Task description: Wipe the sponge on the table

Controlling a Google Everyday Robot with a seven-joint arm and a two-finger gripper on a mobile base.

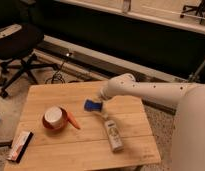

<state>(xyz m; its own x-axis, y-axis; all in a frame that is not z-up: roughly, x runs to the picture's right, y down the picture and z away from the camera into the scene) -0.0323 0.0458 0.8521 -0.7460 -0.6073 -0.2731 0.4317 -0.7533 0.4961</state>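
The dark blue sponge [90, 105] lies flat on the pale plank table [56, 92], a little right of its middle. My white arm reaches in from the right and bends down toward it. The gripper [100, 103] is still above the table near the sponge, not touching it. The wrist housing above hides the gripper's tip.
A white bottle [113, 133] lies on its side just in front of the sponge. A white cup on a red saucer [54, 118] and an orange carrot [72, 120] sit to the left. A wrapped bar [19, 146] lies at the front left corner. An office chair [18, 47] stands beyond the table.
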